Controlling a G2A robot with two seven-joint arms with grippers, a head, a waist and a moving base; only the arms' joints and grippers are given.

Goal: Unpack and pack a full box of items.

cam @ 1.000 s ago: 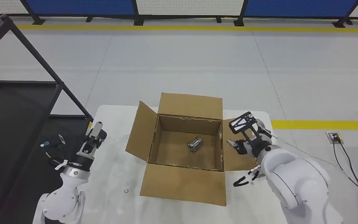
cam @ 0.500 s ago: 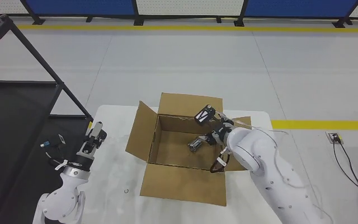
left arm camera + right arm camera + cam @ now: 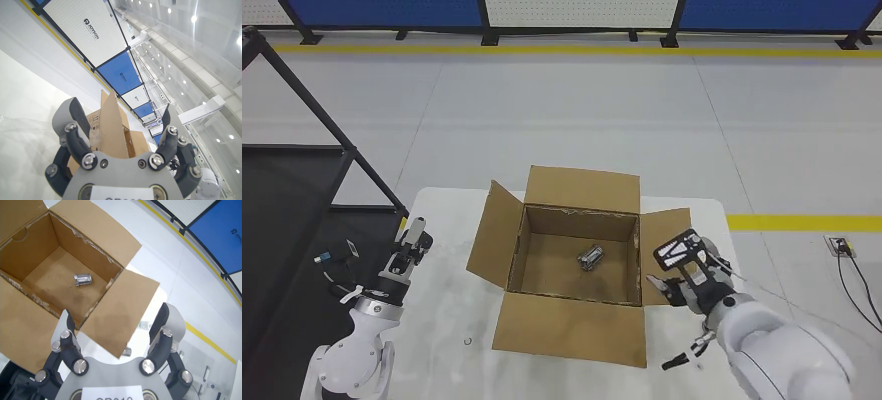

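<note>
Pulled back out of the corrugated cardboard box (image 3: 582, 190) to the lower right of the top view: right tool (image 3: 662, 288), spread and empty. Left lying mid-floor in the box: small shiny notched metal cylinder (image 3: 590, 257), rigid, likely to roll. Probably no pick made yet. At the table's (image 3: 452, 310) left edge: left tool (image 3: 414, 235), spread, holding nothing.

The brown box (image 3: 79, 247) stood open with one small silver part (image 3: 82, 279) lying on its floor. The right gripper (image 3: 115, 313) hung with fingers (image 3: 160, 317) wide apart over a flap (image 3: 121, 302)
</note>
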